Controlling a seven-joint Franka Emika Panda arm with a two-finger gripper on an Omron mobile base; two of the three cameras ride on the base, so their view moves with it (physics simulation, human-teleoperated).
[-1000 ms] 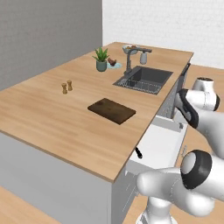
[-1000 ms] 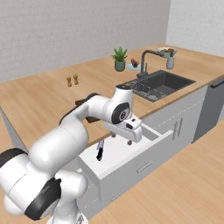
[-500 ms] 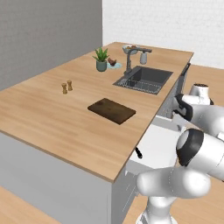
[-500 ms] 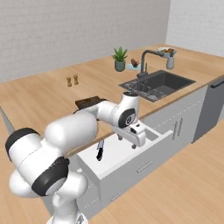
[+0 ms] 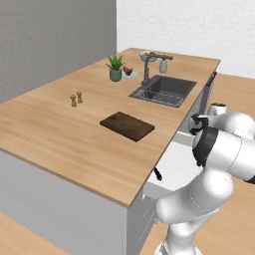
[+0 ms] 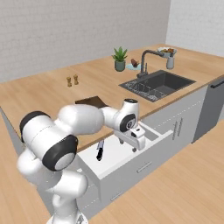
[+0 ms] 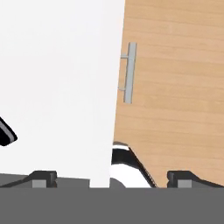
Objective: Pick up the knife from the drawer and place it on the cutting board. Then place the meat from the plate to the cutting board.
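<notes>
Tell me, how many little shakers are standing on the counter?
2. The two small shakers stand side by side on the wooden counter, left of the cutting board. Nothing seems to hide more.

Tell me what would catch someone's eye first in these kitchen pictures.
Probably the big white arm bent low over the open drawer, its open gripper hovering above the white drawer floor. Next, the knife lying inside the drawer to the gripper's left in the right base view, and the dark cutting board bare on the tan countertop.

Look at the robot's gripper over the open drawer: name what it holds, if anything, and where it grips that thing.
Nothing is held. The gripper is open above the drawer, and the knife lies untouched on the drawer's floor.
</notes>
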